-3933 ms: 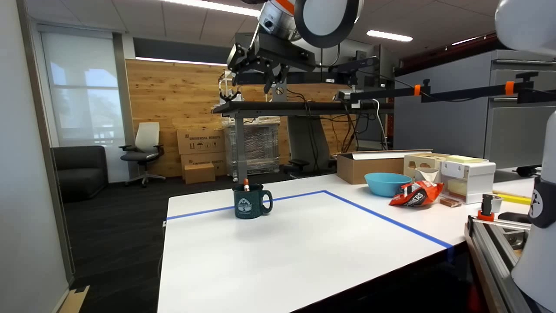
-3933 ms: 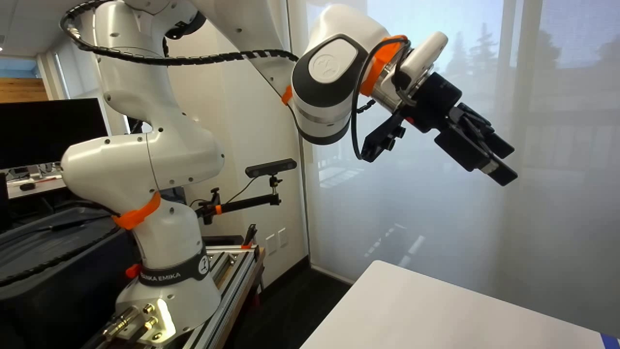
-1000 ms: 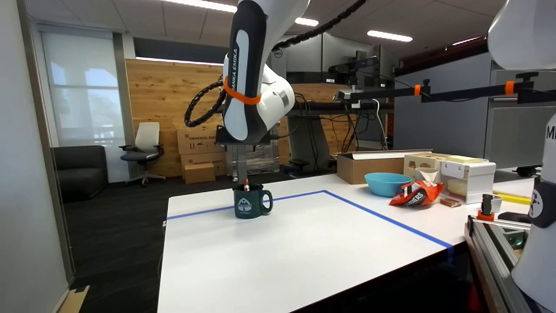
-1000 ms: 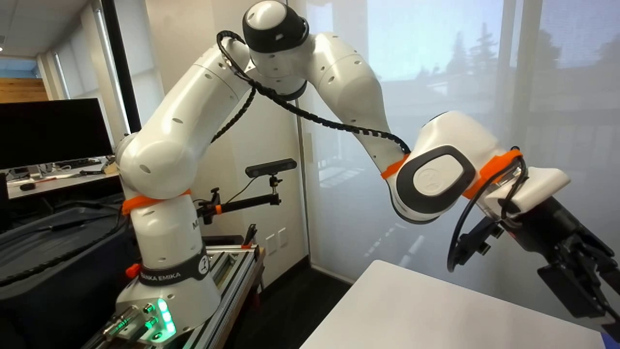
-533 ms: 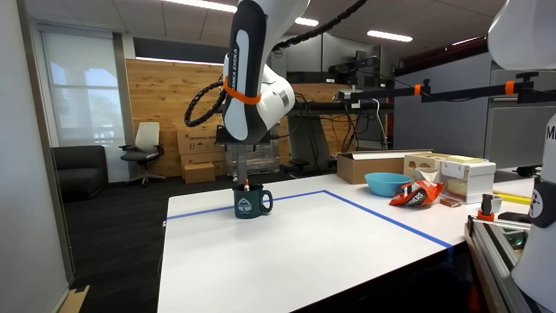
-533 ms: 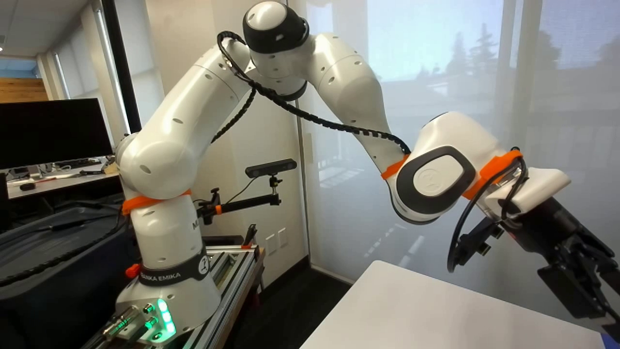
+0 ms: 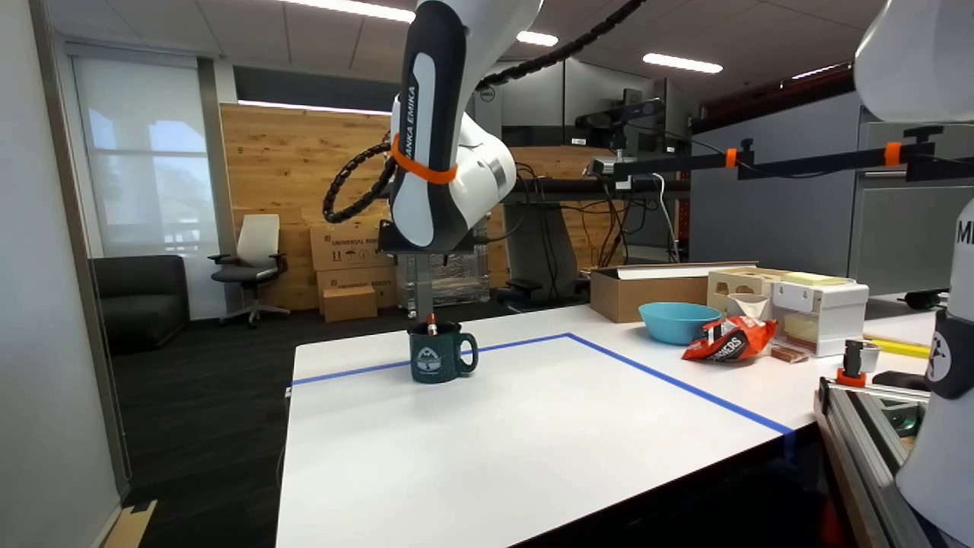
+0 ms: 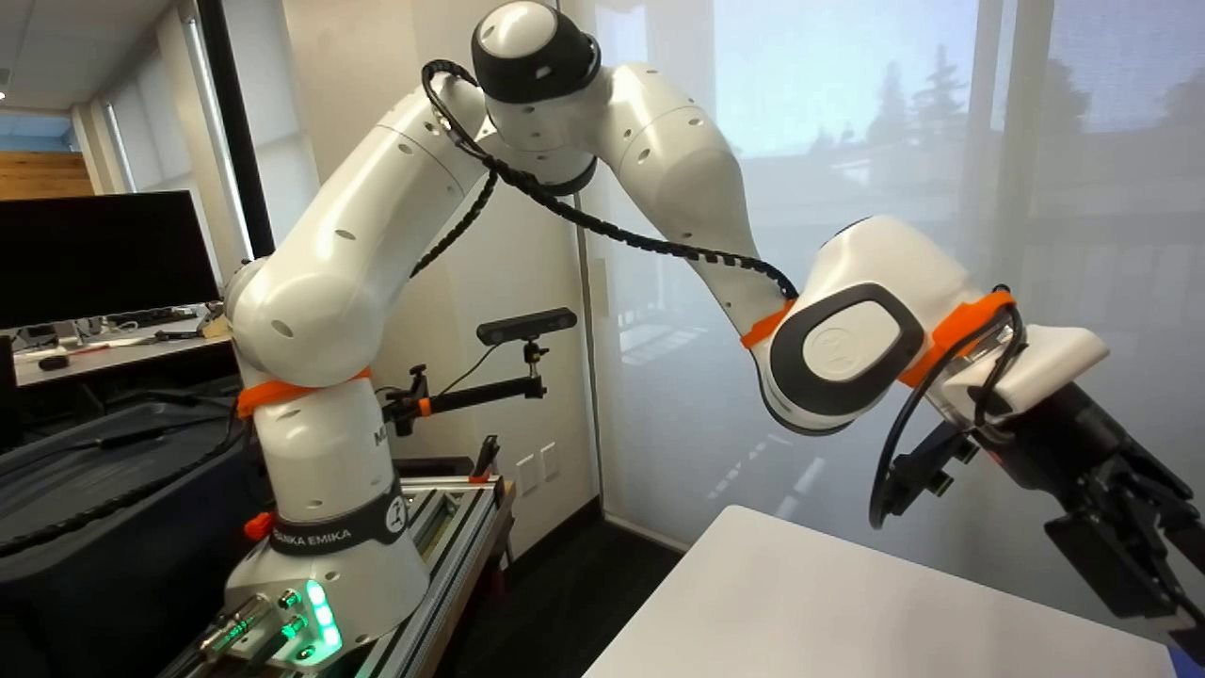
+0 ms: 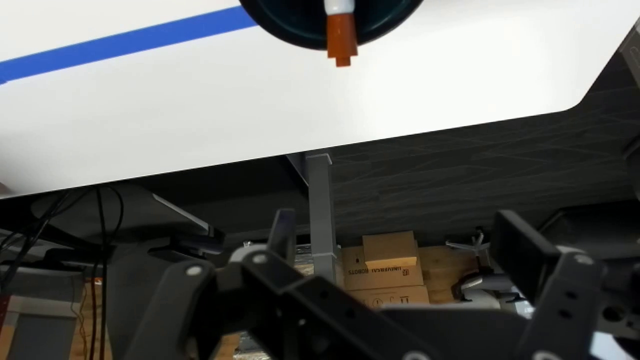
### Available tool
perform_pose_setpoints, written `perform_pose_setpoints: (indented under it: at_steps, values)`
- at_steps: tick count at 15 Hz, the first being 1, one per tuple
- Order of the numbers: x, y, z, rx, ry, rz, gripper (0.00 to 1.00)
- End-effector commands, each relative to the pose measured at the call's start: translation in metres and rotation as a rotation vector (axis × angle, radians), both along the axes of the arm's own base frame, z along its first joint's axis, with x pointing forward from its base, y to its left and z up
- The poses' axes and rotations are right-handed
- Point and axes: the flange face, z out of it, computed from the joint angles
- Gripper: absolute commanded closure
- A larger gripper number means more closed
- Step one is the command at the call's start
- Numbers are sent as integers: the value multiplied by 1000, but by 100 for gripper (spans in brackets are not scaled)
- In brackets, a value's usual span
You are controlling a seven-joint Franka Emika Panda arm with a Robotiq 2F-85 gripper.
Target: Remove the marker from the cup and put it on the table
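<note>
Marker (image 9: 342, 39) stands in cup (image 7: 436, 356), apart from pincer (image 9: 398, 234).

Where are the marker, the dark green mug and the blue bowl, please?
Marker (image 9: 342, 35), in the wrist view, on its orange cap.
Dark green mug (image 7: 431, 359), in an exterior view, on its printed body.
Blue bowl (image 7: 671, 327), in an exterior view, on its outer wall.

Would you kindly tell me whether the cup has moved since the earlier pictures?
No, neither way: in an exterior view, the cup keeps the same position relative to the blue line on the table.
</note>
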Motion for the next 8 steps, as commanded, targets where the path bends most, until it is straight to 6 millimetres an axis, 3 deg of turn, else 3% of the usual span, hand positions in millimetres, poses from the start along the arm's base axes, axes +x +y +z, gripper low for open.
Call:
perform_pose_setpoints:
  at_steps: [1,5,8]
  values:
    - [4,7,-8,6,30,46,0]
    - [5,16,-36,11,103,108,0]
    - [8,18,-45,8,125,132,0]
